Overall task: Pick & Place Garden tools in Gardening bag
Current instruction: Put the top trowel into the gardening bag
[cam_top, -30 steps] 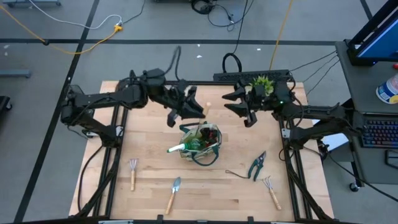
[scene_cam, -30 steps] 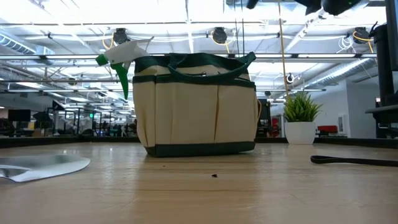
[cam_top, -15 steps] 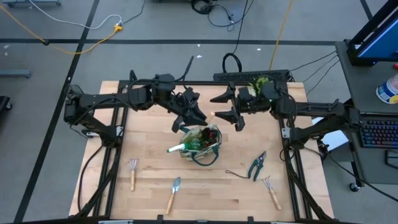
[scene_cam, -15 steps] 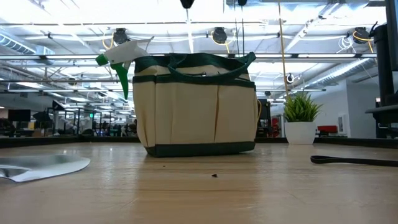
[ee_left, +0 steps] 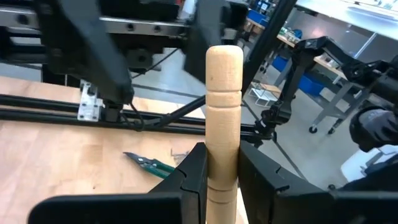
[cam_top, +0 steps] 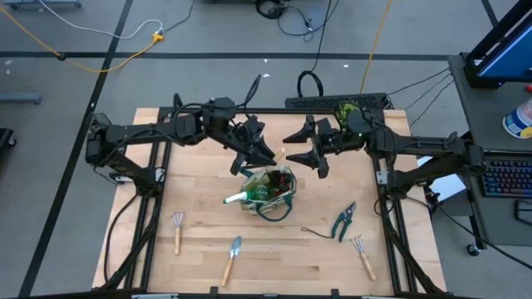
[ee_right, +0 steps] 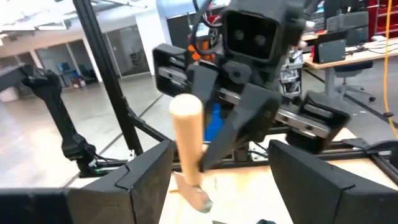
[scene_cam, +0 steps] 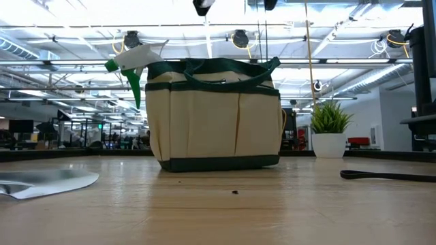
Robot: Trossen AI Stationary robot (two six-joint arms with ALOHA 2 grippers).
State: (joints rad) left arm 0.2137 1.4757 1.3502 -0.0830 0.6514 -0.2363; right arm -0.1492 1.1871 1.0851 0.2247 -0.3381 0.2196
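Note:
My left gripper (cam_top: 271, 154) hovers above the far side of the beige gardening bag (cam_top: 268, 189), shut on a wooden-handled garden tool (ee_left: 224, 106) whose metal end is hidden. Facing it from the right, my right gripper (cam_top: 301, 149) is open, with its fingers (ee_right: 143, 180) apart on either side of that handle, clear of it. A green spray bottle (cam_top: 238, 198) sticks out of the bag. On the table lie two fork-rakes (cam_top: 178, 231) (cam_top: 362, 253), a trowel (cam_top: 232, 258) and teal pruning shears (cam_top: 343, 220). My left gripper pinches the wooden handle's middle (ee_left: 222, 174) between its two fingers (ee_left: 191, 177). The fingers come about level from the table's left and lie across the handle. The handle stands nearly upright with its rounded end (ee_right: 185, 109) up, lifted clear of bag and table.
A small potted plant (cam_top: 349, 111) stands at the far edge behind my right arm. In the low view the bag (scene_cam: 214, 116) stands upright mid-table, with the trowel's blade (scene_cam: 41, 184) near left and a dark strap (scene_cam: 388, 175) at right.
My right gripper has swung toward the table's left, up to the left gripper, tipped up from slanting a little downward to about level, and opened wider. My left gripper has sunk a little with the tool, still shut on it.

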